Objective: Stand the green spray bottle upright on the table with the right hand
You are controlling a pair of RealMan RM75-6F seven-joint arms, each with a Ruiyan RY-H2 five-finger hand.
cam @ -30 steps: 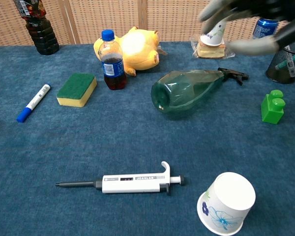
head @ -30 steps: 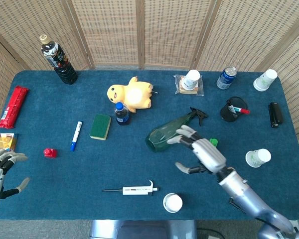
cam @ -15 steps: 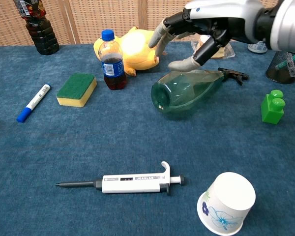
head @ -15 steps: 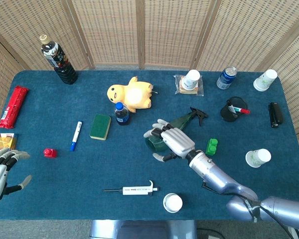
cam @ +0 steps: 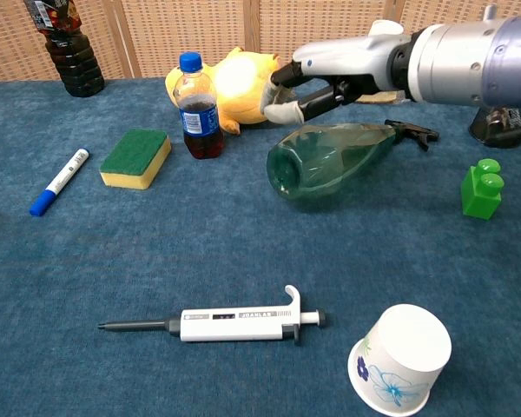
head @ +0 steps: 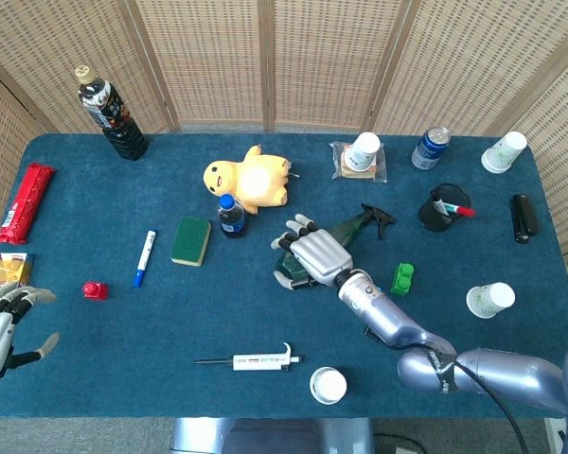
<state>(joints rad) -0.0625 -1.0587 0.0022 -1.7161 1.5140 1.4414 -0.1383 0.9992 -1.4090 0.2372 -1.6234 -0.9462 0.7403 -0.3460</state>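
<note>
The green spray bottle [head: 358, 227] [cam: 330, 165] lies on its side on the blue table, its black nozzle pointing to the back right and its wide base to the front left. My right hand [head: 312, 253] [cam: 330, 74] hovers palm down over the bottle's wide body, fingers apart and bent slightly. It covers most of the body in the head view. In the chest view a small gap shows between the fingertips [cam: 280, 111] and the bottle. My left hand [head: 0, 326] hovers at the table's front left edge, fingers apart and holding nothing.
A yellow plush toy [head: 249, 180] and a small blue-capped bottle [head: 231, 216] stand just behind and left of the spray bottle. A green sponge [head: 190, 240] lies further left, a green block [head: 402, 277] to the right. A pipette [head: 256, 360] and paper cup [head: 328, 385] lie near the front.
My right hand has swung from the bottle's front right to over its wide body and sunk close to it. The bottle has not moved. The left hand has barely shifted.
</note>
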